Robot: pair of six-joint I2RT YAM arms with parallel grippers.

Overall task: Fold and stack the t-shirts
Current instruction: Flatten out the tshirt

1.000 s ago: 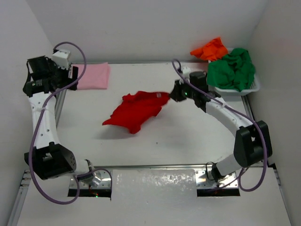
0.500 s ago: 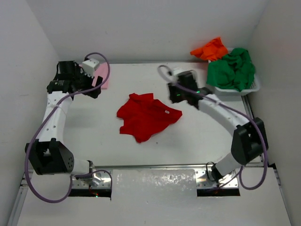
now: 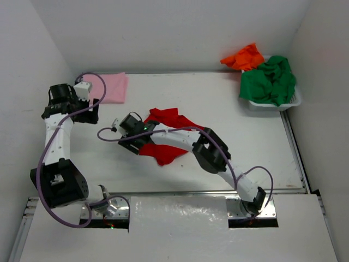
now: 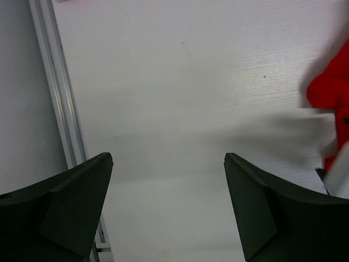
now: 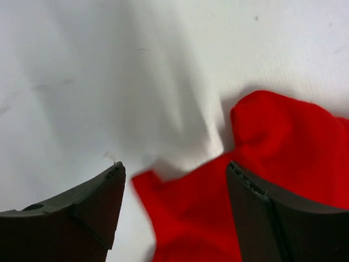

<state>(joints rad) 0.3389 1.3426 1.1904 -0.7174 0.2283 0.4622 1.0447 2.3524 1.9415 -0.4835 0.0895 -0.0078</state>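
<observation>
The right gripper [image 5: 174, 166] is held wide open over the red t-shirt [image 5: 283, 147], nothing gripped; the left gripper [image 4: 168, 156] is spread open too, apart from it.

No legible text, label, brand, number or sign — nothing readable in any view.

1. Far left corner of the worktop [image 3: 218, 93]: first t-shirt [image 3: 109, 87], lying by the back edge.
2. Middle of the worktop: second t-shirt [image 3: 166, 116], well apart from the first, with the right arm lying across it.
3. Far right corner: basket [image 3: 292, 102], with the third t-shirt [image 3: 267, 82] heaped in it.
4. Behind and left of that heap, touching it: fourth t-shirt [image 3: 245, 55].
5. At the left edge of the second t-shirt: right claw [image 3: 130, 126].
6. Over bare worktop, in front of the first t-shirt and left of the second: left claw [image 3: 90, 109].
</observation>
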